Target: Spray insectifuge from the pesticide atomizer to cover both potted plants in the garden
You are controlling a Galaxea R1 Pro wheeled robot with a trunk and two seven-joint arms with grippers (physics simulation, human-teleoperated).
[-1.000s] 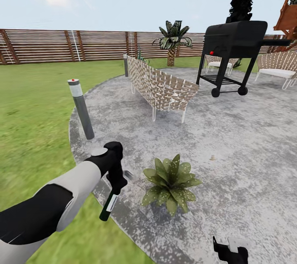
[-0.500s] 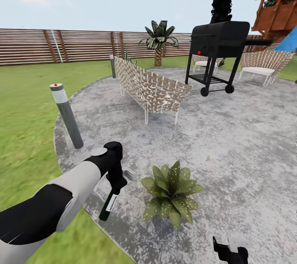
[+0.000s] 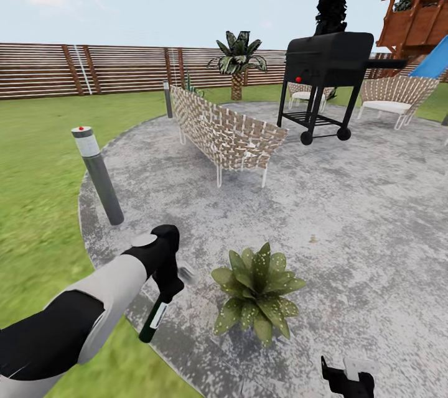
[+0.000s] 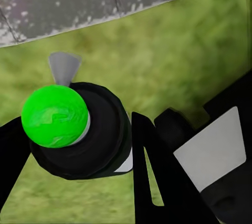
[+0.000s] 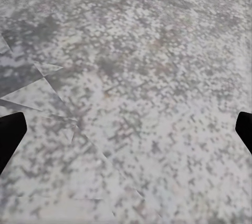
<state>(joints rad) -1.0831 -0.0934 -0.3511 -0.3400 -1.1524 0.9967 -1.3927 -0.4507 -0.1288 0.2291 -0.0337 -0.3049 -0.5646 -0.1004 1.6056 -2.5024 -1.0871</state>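
I have the atomizer (image 3: 151, 322) clamped in my left jaws (image 3: 167, 291), hanging nozzle-up over the patio (image 3: 348, 211) edge. The plant (image 3: 258, 289) sits just to its right, nearer this arm. My right jaws (image 3: 346, 379) are spread, empty.

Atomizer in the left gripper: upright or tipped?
Tipped. In the head view the pesticide atomizer hangs from the left gripper, slanting down and leftward over the patio edge, beside the potted plant.

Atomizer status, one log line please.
left gripper: shut on pesticide atomizer | potted plant: beside it on patio | right gripper: open
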